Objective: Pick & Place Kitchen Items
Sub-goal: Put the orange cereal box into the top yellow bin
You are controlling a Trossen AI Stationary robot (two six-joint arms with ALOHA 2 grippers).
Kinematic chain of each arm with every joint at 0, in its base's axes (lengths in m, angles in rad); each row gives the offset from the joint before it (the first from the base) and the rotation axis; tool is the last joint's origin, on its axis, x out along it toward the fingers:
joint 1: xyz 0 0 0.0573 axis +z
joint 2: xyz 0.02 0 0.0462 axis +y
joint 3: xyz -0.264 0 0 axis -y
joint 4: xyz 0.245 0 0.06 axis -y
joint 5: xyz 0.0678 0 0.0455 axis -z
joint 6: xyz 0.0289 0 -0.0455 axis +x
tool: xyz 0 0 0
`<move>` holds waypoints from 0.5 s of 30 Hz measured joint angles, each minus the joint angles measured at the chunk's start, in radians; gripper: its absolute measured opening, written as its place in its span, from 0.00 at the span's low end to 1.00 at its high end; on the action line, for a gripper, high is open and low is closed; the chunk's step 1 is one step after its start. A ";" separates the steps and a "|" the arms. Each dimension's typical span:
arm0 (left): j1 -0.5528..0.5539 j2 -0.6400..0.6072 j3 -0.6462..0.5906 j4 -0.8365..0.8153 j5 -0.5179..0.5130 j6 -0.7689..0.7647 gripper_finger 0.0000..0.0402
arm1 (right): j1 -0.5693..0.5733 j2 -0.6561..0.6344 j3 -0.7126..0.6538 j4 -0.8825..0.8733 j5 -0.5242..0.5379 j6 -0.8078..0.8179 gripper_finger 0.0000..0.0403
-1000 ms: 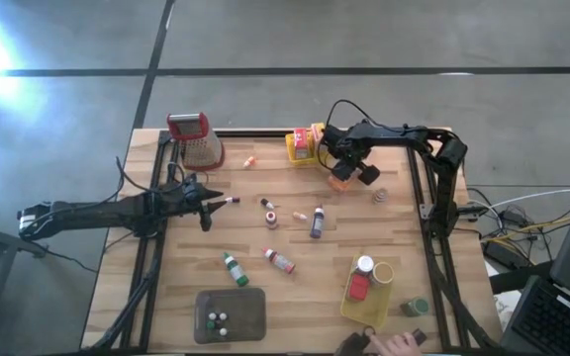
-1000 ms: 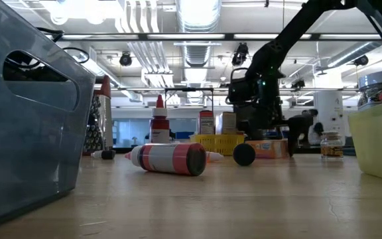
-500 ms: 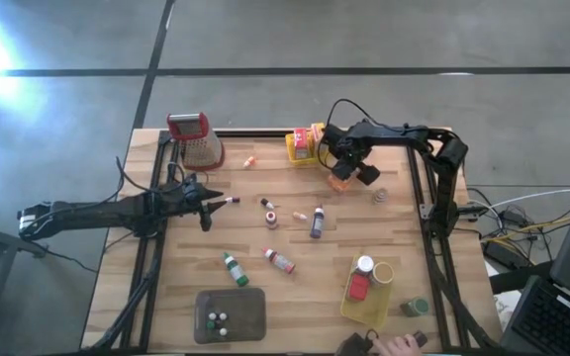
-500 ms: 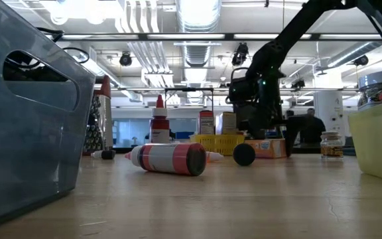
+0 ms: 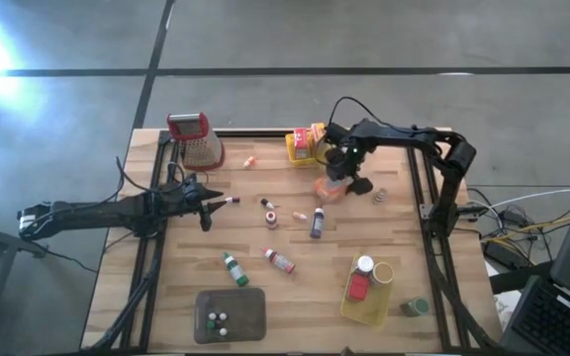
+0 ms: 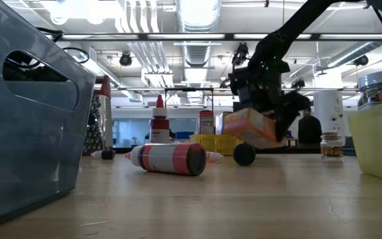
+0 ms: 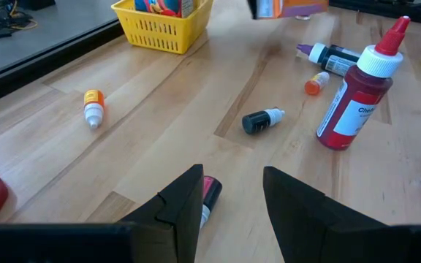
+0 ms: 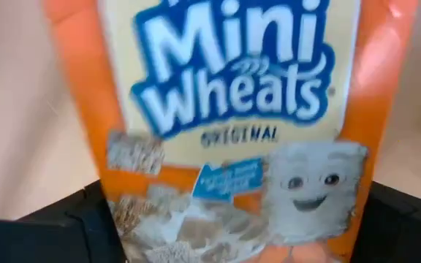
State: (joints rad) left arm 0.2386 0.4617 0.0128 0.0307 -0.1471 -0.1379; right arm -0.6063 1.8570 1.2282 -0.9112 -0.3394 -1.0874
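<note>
Right gripper (image 5: 336, 180), jaws spread wide around the orange Mini-Wheats box (image 6: 249, 128), holds it tilted above the table at one o'clock, beside the yellow basket (image 5: 301, 150)

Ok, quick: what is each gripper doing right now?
Left gripper: open, holding nothing, low over the table.
Right gripper: closed on the orange Mini Wheats box, lifted off the table.
</note>
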 joint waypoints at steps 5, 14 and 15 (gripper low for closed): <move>0.000 0.000 0.000 0.000 0.000 0.000 0.37 | 0.030 -0.028 0.005 0.045 -0.246 0.201 0.87; 0.000 0.000 0.000 0.000 0.000 0.000 0.37 | 0.067 -0.047 0.010 0.187 -0.339 0.432 0.80; 0.000 0.000 0.000 0.000 0.000 0.000 0.37 | 0.071 -0.047 0.009 0.188 -0.339 0.436 0.80</move>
State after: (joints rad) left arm 0.2386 0.4616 0.0128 0.0307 -0.1471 -0.1382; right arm -0.5350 1.8103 1.2370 -0.7235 -0.6785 -0.6509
